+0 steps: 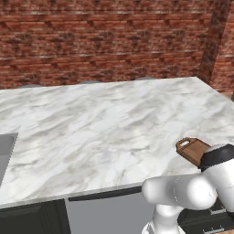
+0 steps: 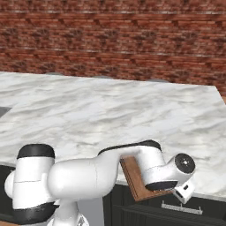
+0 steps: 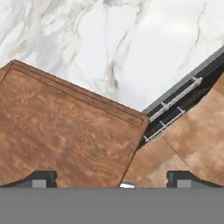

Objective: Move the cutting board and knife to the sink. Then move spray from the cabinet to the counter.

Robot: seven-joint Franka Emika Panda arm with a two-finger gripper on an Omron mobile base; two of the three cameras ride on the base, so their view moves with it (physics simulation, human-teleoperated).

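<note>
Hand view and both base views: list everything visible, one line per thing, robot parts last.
cutting board: one, reddish-brown wood with a raised rim and loop handle, at the counter's near edge, one corner overhanging it.
counter: one, white marble with grey veins, across both base views.
sink: one, grey, only its edge at the far left of the left base view.
brick wall: one, red-brown, behind the counter.
drawers: dark fronts with silver bar handles, under the counter edge.
floor: brown tiles, below the drawers.
arm: one, white with dark joints, bent over the board.
gripper: one, dark tips spread wide, open above the board.
</note>
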